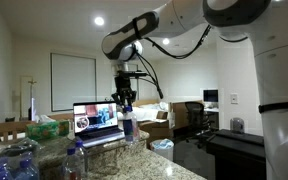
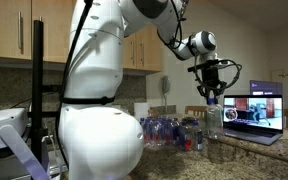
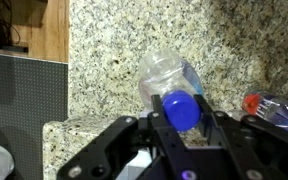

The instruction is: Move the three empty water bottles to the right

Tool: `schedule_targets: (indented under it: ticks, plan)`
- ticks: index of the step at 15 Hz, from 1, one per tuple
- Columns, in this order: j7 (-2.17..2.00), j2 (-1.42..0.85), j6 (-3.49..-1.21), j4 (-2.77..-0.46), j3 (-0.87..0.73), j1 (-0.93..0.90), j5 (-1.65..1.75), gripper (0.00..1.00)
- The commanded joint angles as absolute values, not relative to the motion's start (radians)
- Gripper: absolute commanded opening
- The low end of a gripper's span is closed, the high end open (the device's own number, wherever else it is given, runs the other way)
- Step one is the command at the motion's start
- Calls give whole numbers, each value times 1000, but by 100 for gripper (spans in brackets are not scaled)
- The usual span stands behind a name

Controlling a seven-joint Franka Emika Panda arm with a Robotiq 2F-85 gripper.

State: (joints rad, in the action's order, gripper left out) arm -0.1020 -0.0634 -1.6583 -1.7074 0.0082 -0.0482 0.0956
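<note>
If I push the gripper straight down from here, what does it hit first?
The water bottle it holds would hit the counter first. In the wrist view its blue cap already sits between the fingers of the gripper, with the granite counter beneath. The pads touch the cap.

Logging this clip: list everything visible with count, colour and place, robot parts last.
water bottle: one, clear, blue cap, held upright over the counter by the laptop
second bottle: one, clear, on the counter close by
bottle pack: one heap, bluish clear plastic, on the counter
laptop: one, dark, screen lit, on the counter
box: one, green, beside the laptop
counter: one, speckled granite
office chair: one, black, background
arm: one, white, reaching over the counter
pincer: one, black, gripping the water bottle's cap
</note>
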Motion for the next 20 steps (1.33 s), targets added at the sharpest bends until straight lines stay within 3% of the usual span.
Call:
schedule_targets:
  ticks: [1, 8, 20]
  plan:
    - [-68, -31, -1661, -1763, -9, -15, 80, 14]
    - [-58, 3, -1703, -1888, -63, 41, 76, 14]
    - [-34, -63, -2028, -1998, -146, 130, -1, 14]
